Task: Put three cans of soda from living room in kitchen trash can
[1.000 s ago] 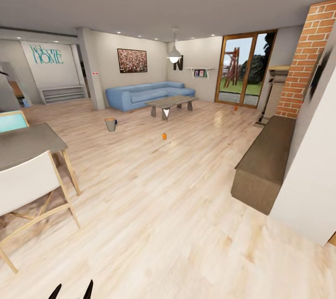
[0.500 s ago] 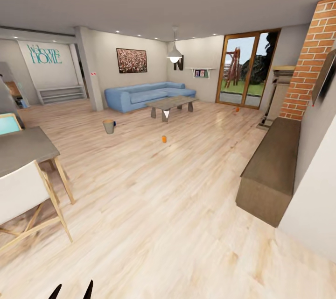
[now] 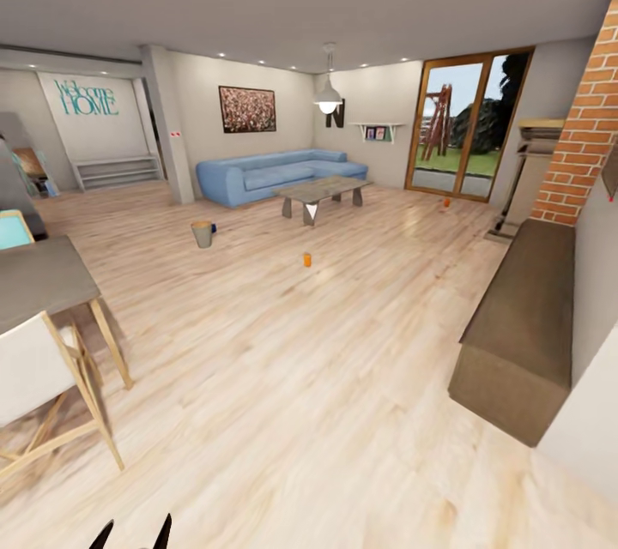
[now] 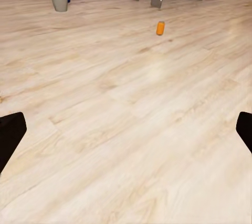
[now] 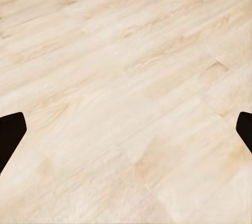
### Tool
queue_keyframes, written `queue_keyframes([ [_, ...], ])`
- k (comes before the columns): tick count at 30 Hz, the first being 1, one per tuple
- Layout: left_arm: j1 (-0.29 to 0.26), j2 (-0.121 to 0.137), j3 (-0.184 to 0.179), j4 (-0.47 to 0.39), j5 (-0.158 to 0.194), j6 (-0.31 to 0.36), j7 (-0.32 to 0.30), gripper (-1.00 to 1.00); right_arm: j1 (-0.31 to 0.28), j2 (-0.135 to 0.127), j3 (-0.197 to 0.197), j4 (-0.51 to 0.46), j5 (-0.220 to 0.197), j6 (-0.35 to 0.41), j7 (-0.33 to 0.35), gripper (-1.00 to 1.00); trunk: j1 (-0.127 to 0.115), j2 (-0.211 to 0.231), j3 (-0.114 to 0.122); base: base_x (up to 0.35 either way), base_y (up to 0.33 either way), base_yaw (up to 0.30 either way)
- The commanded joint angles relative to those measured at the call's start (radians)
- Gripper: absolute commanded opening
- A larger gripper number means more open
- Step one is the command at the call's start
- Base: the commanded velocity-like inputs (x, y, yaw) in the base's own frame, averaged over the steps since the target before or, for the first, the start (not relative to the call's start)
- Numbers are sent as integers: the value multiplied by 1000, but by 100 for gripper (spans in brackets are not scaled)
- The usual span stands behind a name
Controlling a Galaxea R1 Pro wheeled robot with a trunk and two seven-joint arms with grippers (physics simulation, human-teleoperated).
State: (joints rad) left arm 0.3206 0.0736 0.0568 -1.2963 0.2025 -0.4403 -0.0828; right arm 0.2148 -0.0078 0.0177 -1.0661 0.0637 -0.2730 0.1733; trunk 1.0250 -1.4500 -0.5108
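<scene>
Since the earlier picture the view was carried forward, both fingers pairs [image 4: 126, 129] [image 5: 126, 129] are seen wide open and empty, and an orange can [image 4: 160, 28] far ahead of them could be knocked over if approached too quickly.

The whole head view slides a little, so the robot's camera is moving and not the things. The brick fireplace [image 3: 592, 129] and the long brown bench [image 3: 524, 326] now sit closer to the right edge. The white chair [image 3: 34, 377] and grey worktop [image 3: 39, 279] slip further off at the left. The orange can [image 3: 306, 260] shows slightly lower.
</scene>
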Motion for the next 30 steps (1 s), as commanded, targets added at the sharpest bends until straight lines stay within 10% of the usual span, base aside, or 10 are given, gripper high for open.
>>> queue_keyframes([
  [1,0,0,0,0,0,0,0,100,0,0,0,0,0,0,-2,100,0,0,-1,328,0,139],
  [30,-4,-5,-6,-49,0,10,4,100,0,-14,-2,-47,1,-1,7,100,0,0,-35,327,0,146],
])
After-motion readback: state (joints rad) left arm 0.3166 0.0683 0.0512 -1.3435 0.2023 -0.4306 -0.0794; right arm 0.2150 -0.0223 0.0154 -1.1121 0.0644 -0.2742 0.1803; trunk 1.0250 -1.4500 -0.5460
